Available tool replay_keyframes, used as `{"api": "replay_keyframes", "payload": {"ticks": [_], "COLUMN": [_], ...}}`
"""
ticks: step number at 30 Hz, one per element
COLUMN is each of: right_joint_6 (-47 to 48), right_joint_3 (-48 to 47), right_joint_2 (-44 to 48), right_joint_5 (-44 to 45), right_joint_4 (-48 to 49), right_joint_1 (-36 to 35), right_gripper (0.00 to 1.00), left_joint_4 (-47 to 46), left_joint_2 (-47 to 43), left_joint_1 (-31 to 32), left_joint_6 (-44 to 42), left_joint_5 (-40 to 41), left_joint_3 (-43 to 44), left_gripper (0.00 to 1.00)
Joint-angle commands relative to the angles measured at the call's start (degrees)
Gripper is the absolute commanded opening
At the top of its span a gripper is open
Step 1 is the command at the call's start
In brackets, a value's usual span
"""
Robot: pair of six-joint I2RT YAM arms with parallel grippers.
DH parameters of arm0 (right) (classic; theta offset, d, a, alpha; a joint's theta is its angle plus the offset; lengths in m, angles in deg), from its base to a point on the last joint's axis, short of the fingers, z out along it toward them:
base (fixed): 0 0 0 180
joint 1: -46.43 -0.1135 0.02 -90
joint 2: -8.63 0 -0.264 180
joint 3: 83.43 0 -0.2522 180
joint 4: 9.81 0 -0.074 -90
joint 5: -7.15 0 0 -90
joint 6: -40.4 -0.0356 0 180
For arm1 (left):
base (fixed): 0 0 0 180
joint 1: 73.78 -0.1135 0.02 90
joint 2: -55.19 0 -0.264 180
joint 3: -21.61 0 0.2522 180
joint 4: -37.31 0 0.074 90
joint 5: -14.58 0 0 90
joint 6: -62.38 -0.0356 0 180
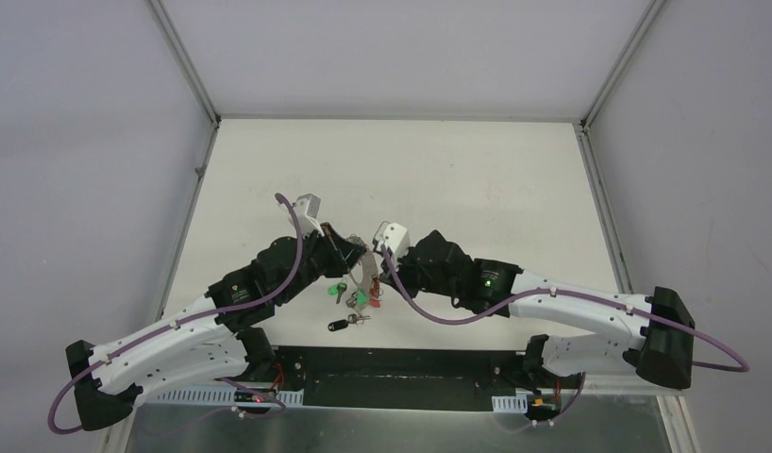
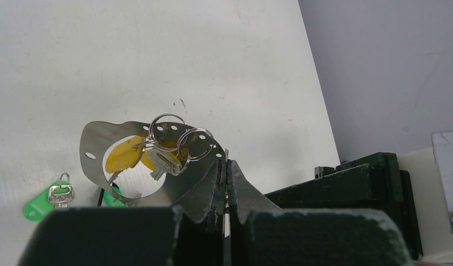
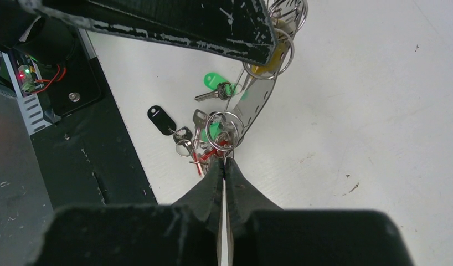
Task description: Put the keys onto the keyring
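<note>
The keyring (image 1: 366, 269) is a thin grey metal band held up between both arms above the table. My left gripper (image 2: 227, 166) is shut on the keyring's (image 2: 94, 147) edge, and yellow-capped keys (image 2: 124, 156) hang from it on small split rings. At the band's lower end my right gripper (image 3: 224, 162) is shut on the keyring (image 3: 257, 102), where split rings and red-capped keys (image 3: 205, 158) bunch. The green-capped key (image 1: 339, 290) (image 3: 215, 82) (image 2: 39, 202) lies loose on the table below. The black-capped key (image 1: 339, 325) (image 3: 160, 119) lies nearer the arm bases.
The black base plate (image 1: 401, 363) (image 3: 75, 144) runs along the table's near edge, close to the black-capped key. White table (image 1: 458, 179) stretches beyond the arms to the enclosure walls. The right arm's black body (image 2: 351, 183) sits close beside my left gripper.
</note>
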Motion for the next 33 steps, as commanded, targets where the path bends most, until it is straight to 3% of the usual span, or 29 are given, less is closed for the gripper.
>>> {"api": "replay_keyframes", "payload": {"ticks": [1,6,8,14,19,22,26,33], "right_joint_6": [1.68,0.73,-0.22,-4.60,-7.42,-8.72,-9.55,-7.03], "right_joint_3": [-3.22,-4.43,-4.69,-6.49,-9.30,-10.54,-13.50,-22.33], "right_joint_2": [2.46,3.57,4.28,5.93,5.77,5.81,4.69,0.67], "right_joint_5": [0.16,-0.62,0.29,-3.73,-11.59,-17.43,-25.54,-35.41], "right_joint_4": [-1.07,-2.65,-2.86,-5.76,-9.40,-10.52,-13.92,-25.72], "right_joint_1": [0.33,0.34,0.65,4.42,10.87,14.27,18.68,22.27], "right_gripper": [0.00,0.00,0.00,0.00,0.00,0.00,0.00,0.00], "left_joint_4": [-1.07,-0.76,-0.81,-0.59,-0.51,-1.34,-4.58,-9.82], "left_joint_2": [-1.12,-1.10,-1.52,-2.76,-3.43,-3.60,-3.50,-3.38], "left_joint_1": [0.50,0.50,0.55,0.52,0.49,0.54,0.53,0.54], "left_joint_6": [1.06,0.88,0.26,-2.03,-6.98,-13.74,-27.84,-49.47], "left_joint_5": [0.54,0.55,0.48,0.46,-0.53,-3.88,-15.09,-34.52], "left_joint_3": [1.84,1.93,1.93,2.11,2.86,3.40,4.01,2.96], "left_gripper": [0.00,0.03,0.13,0.59,0.77,0.81,0.82,0.77]}}
